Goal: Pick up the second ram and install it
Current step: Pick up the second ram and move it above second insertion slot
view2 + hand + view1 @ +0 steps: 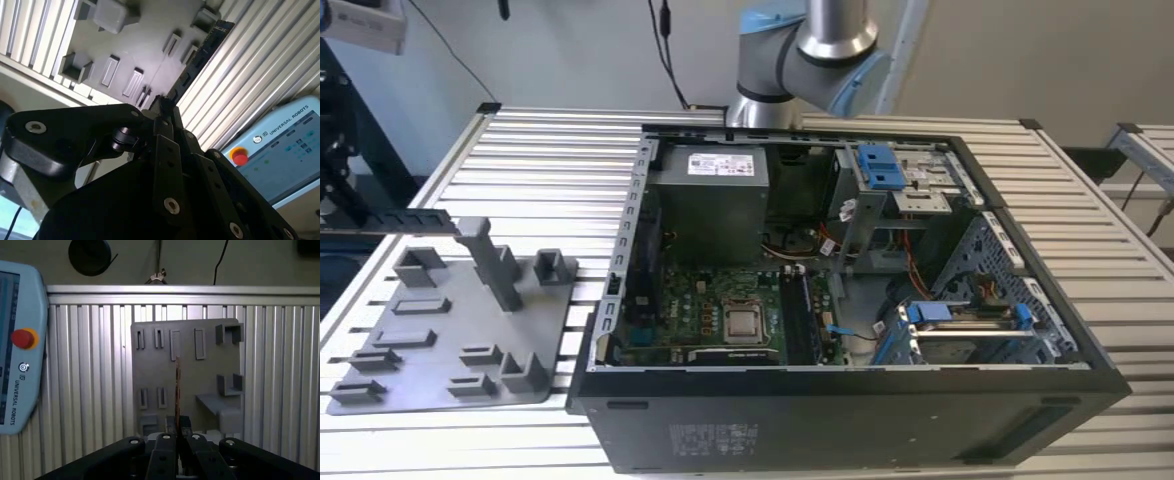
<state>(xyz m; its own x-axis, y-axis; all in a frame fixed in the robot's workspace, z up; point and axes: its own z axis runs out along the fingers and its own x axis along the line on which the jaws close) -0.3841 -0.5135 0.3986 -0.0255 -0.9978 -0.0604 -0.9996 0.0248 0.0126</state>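
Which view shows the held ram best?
The second wrist view: the ram runs lengthwise out from the end effector, its face visible. The first wrist view shows it edge-on, a thin line. The exterior view shows a dark strip at its left edge.

My black end effector (177,436) hangs against a worktop (90,390) of ribbed silver slats. The ram (177,385) shows a coppery-brown edge in the first wrist view and reads near-black in the second wrist view. The holder plate (150,370) is plain matte grey. The pendant (15,380) is pale blue with a red button (23,338). In the exterior view the case (854,425) is black, its motherboard (707,300) green, its clips (881,165) bright blue.
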